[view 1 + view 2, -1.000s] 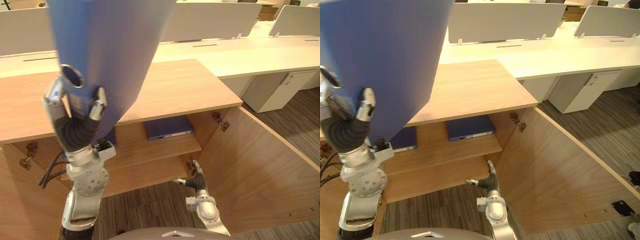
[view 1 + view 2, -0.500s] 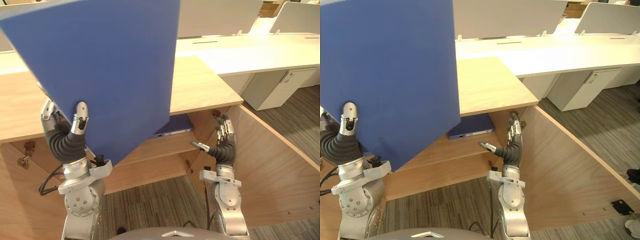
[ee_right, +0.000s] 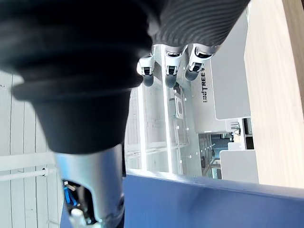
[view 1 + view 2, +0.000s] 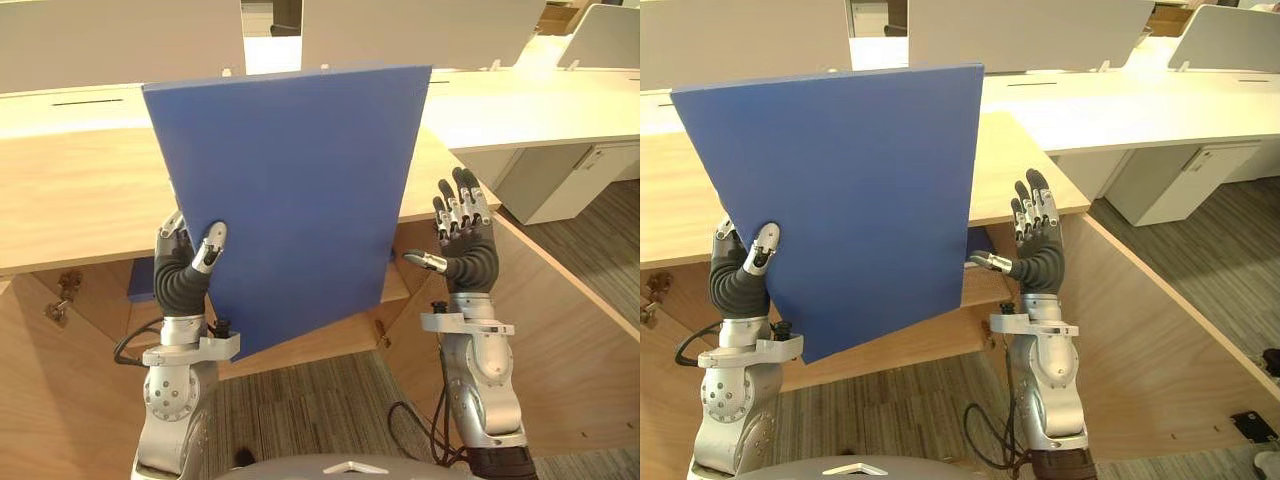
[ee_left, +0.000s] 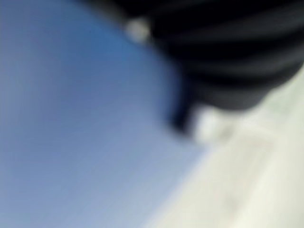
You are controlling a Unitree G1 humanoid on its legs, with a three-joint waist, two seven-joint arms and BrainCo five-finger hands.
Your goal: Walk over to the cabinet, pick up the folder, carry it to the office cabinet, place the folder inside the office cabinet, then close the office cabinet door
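A large blue folder (image 4: 290, 190) stands upright in front of the wooden office cabinet (image 4: 80, 190), held around the middle of its left edge by my left hand (image 4: 185, 265), thumb on its front face and fingers behind. My right hand (image 4: 462, 235) is raised just right of the folder's edge, fingers straight and open, thumb pointing toward the edge without clearly touching it. The folder's blue face (image 5: 71, 118) lies right against the hand in the left wrist view. The folder's edge (image 3: 199, 199) also shows in the right wrist view. The cabinet door (image 4: 560, 340) hangs open at the right.
Behind the folder the cabinet's shelf (image 4: 975, 285) holds another blue folder (image 4: 978, 240), mostly hidden. White desks (image 4: 540, 100) with grey dividers (image 4: 1040, 30) run behind the cabinet. A white pedestal (image 4: 570, 180) stands far right. Striped carpet (image 4: 310, 410) lies below.
My left hand has brought the folder lower and to the right, squarer before the cabinet. My right hand has risen from beside the shelf to the folder's right edge, fingers spread.
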